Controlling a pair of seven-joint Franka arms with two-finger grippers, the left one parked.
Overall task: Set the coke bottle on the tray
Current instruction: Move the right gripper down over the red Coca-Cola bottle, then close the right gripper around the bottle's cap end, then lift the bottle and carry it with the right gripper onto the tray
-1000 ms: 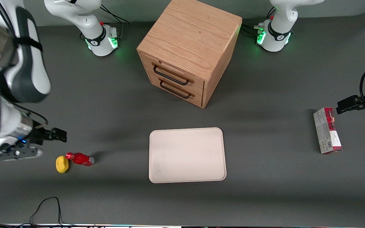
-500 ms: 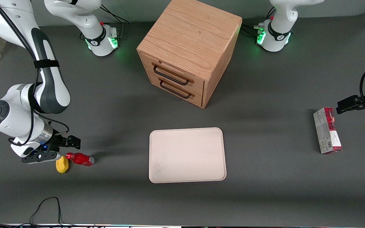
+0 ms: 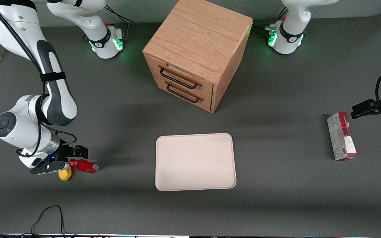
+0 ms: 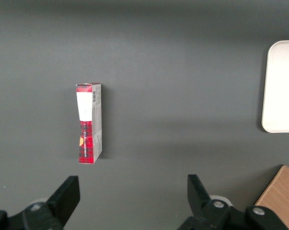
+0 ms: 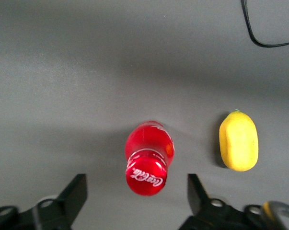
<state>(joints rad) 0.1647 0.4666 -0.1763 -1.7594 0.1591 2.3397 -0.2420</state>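
Since the earlier frame, the right arm's black two-finger gripper point(image 3: 74, 155) has advanced and now hangs over the cap end of the small red plastic coke bottle point(image 3: 84, 166), fingers point(image 5: 73, 196) spread apart, holding nothing. Bottle lies on the grey table at lower left of the front view, beside a yellow lemon-shaped lump point(image 3: 65, 174), well apart from the off-white rectangular tray point(image 3: 195, 162) at centre.

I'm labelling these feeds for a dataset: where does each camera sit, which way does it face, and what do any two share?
Front view: high, facing the arms, looking down on the table; shows both arms, cabinet, tray, coke bottle.
Right wrist view: on the working arm, looking down; the open claw hangs above the lying bottle beside the lemon.
Left wrist view: looks down at the carton, with the tray's edge.
Front and right wrist views share bottle and lemon.
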